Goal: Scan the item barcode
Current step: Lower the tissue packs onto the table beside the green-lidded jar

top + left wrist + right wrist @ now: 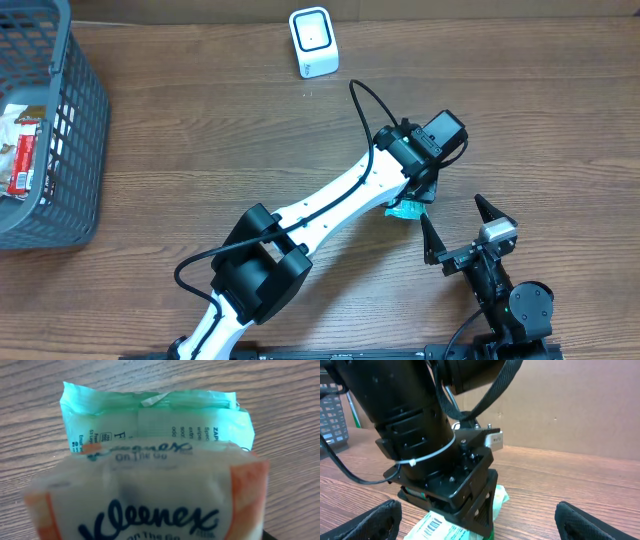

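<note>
- Right of centre on the desk (200,130), the left arm (330,205) reaches on a slant from the near edge towards the far right, wrist bent down, with its black cable (362,102) looping off the far side.
- Left gripper (408,200) holds the tissue packs up off the desk. The right wrist view shows its black body pressed down at them.
- Right arm (515,305) stands at the near right corner. The right gripper (450,210) has its fingers spread wide, holding nothing, pointed at the left gripper from just beside it.
- Seen from the left wrist, an orange-edged Kleenex pack (150,497) fills the near part of the frame and a green pack (155,415) is held up off the wood just beyond it.
- A barcode label (435,526) shows on the white wrapper under the left gripper, facing the right wrist camera.
- Scanner (313,42), small and white, stands at the far edge of the desk, well apart from the packs.
- A grey basket (80,120) sits at the left edge, partly out of frame, with a red-and-white packet (22,155) and other wrappers inside.
- Bare wood lies open between basket, scanner and arms.
</note>
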{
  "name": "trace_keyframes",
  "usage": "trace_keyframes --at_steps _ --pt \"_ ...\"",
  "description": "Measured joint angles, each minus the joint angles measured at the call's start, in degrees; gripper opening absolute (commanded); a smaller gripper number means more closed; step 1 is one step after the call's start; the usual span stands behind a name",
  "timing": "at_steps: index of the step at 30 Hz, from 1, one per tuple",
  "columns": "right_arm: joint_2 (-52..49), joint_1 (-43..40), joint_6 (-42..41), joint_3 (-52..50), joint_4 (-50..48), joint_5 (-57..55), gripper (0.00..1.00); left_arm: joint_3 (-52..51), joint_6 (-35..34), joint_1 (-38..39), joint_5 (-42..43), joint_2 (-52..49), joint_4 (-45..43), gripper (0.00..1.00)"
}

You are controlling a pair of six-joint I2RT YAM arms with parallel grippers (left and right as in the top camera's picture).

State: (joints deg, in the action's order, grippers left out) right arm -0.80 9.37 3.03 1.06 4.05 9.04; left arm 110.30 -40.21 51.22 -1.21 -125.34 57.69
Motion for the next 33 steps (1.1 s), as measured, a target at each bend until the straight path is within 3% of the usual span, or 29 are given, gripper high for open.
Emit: trace_keyframes --at_steps 11,21,33 --pt "0.0 0.0 0.0 0.0 0.04 0.0 1.0 4.94 0.42 -0.02 -1.33 0.0 5.97 0.51" --pt "0.0 0.0 0.0 0.0 0.04 0.0 1.0 7.5 -1.77 -3.67 -7.96 -0.02 18.36 0.52" --pt "0.0 0.0 0.0 0.0 0.02 -0.02 1.0 3.96 -5.09 -6.58 -9.99 -0.04 16.94 0.52"
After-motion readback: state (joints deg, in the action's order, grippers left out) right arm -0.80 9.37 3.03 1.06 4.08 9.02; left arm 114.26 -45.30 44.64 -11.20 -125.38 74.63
